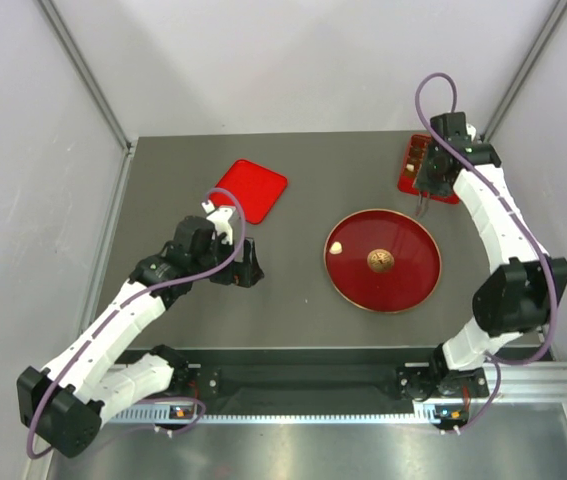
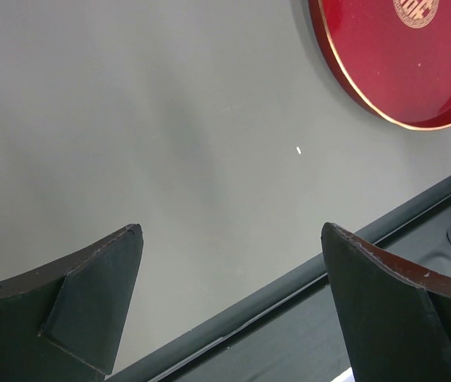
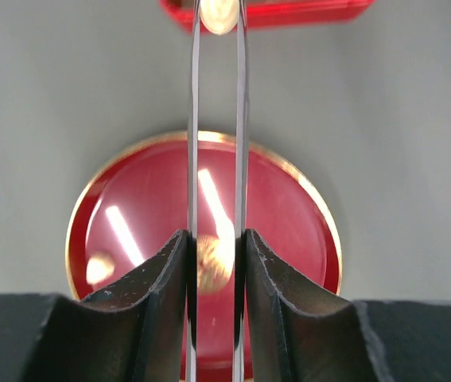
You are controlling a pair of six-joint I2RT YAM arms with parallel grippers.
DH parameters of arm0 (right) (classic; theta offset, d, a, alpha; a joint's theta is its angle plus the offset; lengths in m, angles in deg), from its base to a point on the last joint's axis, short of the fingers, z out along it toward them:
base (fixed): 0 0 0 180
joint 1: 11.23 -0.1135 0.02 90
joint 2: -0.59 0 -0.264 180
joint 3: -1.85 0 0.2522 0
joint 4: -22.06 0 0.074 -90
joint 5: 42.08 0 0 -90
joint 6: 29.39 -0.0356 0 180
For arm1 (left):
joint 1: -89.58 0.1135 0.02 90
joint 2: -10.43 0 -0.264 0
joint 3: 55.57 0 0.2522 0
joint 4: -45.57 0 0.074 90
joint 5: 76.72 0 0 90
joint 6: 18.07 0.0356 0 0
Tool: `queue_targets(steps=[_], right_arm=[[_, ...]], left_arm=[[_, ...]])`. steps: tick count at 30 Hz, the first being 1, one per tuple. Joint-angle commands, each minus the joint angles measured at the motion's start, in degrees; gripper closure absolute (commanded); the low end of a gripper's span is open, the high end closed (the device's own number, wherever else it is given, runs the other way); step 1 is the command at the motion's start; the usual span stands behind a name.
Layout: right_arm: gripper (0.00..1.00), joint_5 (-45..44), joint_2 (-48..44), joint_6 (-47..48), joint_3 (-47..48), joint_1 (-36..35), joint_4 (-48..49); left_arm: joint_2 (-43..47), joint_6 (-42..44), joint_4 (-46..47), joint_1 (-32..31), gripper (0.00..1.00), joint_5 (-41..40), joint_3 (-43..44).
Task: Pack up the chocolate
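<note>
Grey table (image 1: 313, 165) in the top view carries a round red plate (image 1: 403, 285) right of centre, with a gold emblem (image 1: 380, 260) at its middle and 1 loose chocolate piece (image 1: 335, 247), cream, near its left rim. A red box (image 1: 406, 180) sits at the far right; tan and brown bits show inside, too small to count. A flat red square panel (image 1: 251, 188), possibly a lid, lies far and left of centre. The right gripper (image 1: 431, 182) hangs over the box, and the left gripper (image 1: 247, 267) sits just near of the panel. Left wrist view: the left gripper (image 2: 231, 231) is spread fully wide with nothing between its fingers and bare table beneath. Right wrist view: the right gripper (image 3: 215, 239) is squeezed onto thin metal tongs (image 3: 193, 119), whose tips pinch 1 held chocolate piece (image 3: 219, 14), cream, level with the box rim. Whether it sits over or inside the box cannot be told. Judgement: a deposit into the box is in hand. The next move calls for lowering the tips inside the walls, then easing the squeeze so the blades part. The loose piece is not yet packed.
</note>
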Motion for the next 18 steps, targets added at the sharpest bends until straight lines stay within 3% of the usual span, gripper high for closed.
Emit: queue_targets(steps=[1,18], right_arm=[[0.72,0.61,3.71,2.24,5.1,2.74,5.09],[0.69,4.22,16.03,2.51,11.7,7.05,9.92]], left_arm=[[-0.54,0.52,1.21,-0.21,0.01,-0.42,-0.05],[-1.24,0.43,0.95,-0.21,0.01,-1.38,-0.05]])
